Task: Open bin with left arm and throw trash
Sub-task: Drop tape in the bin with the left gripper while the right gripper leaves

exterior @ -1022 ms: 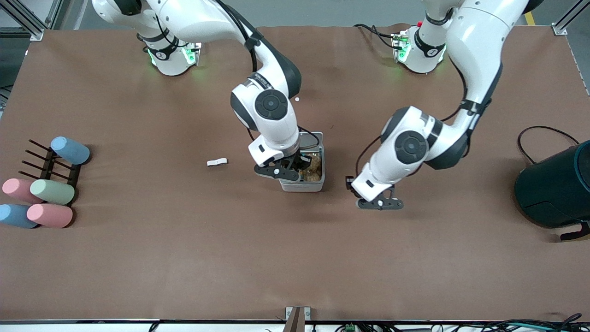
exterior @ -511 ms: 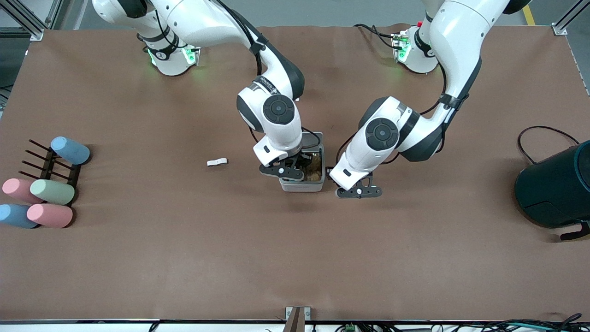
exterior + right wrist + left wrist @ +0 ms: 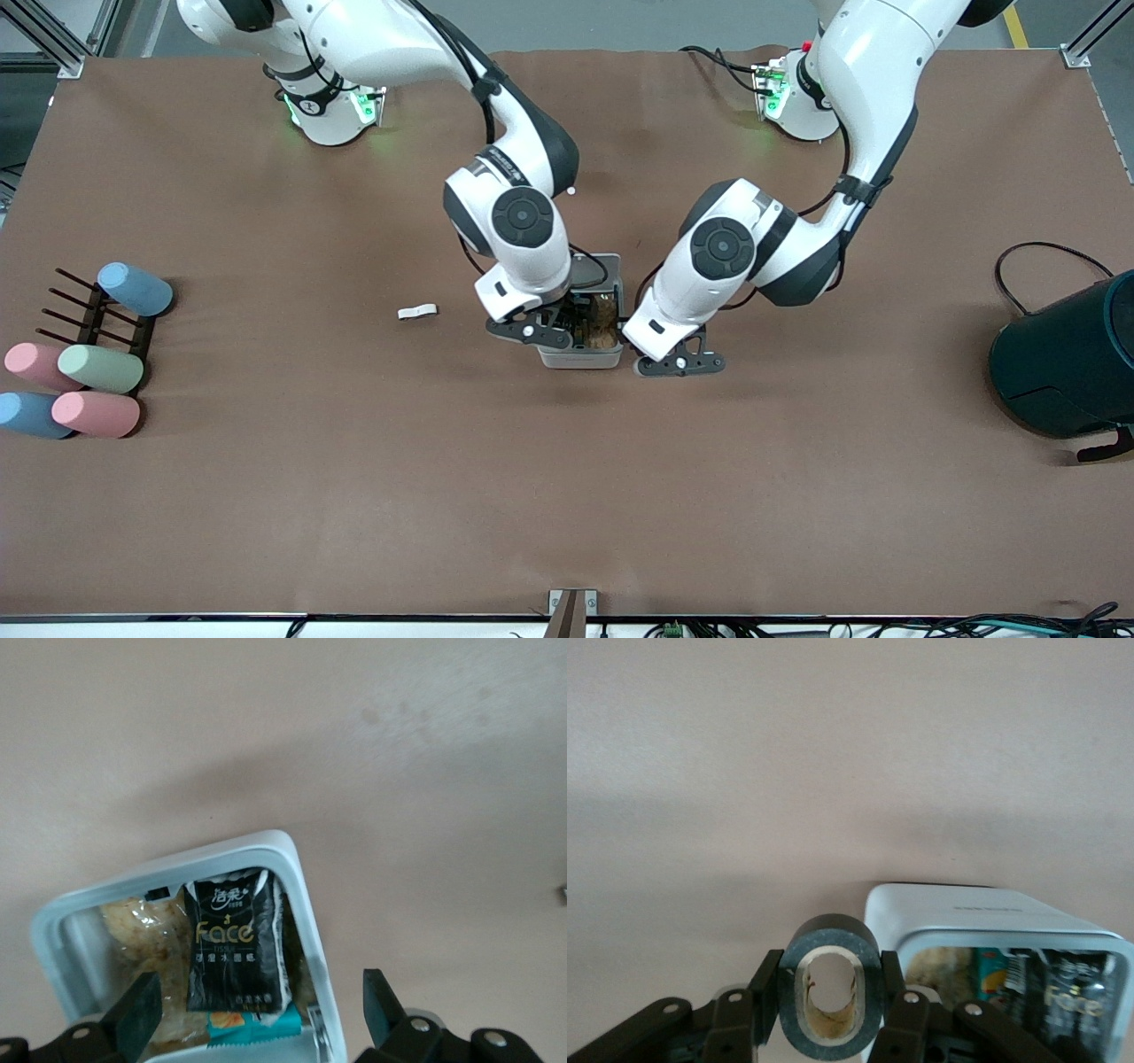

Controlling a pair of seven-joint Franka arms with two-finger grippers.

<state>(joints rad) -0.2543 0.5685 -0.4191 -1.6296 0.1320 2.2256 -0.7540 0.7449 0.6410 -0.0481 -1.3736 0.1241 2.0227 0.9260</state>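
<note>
Right pincer [image 3: 571, 335] hangs over the open bin [image 3: 580, 358], jaws spread wide and empty; the black wrapper [image 3: 233, 939] lies in the bin right below it, flat on top of other scraps, printed face up, its long axis running along the bin's longer side. That piece looks delivered.

Left pincer [image 3: 678, 363] hangs raised just beside the bin, toward the left arm's end of the bench, clamped on the tape ring [image 3: 828, 996]. The ring stands on edge between the fingers [image 3: 906, 1014], its hole facing the wrist camera, squeezed a bit oval with the long way up. Not over the opening yet, so this one is still to go in.

Bin sits mid-bench [image 3: 797, 496], lid up on the side farther from the front camera, mouth facing up, long axis running from the front camera toward the robot bases.

White paper strip [image 3: 417, 311] lies flat on the bench, well apart from the bin toward the right arm's end, long axis roughly crosswise to the bin's. Untouched, still to be picked.

Judged tally: lid open, one scrap in, one in hand beside the bin, one left on the bench
</note>
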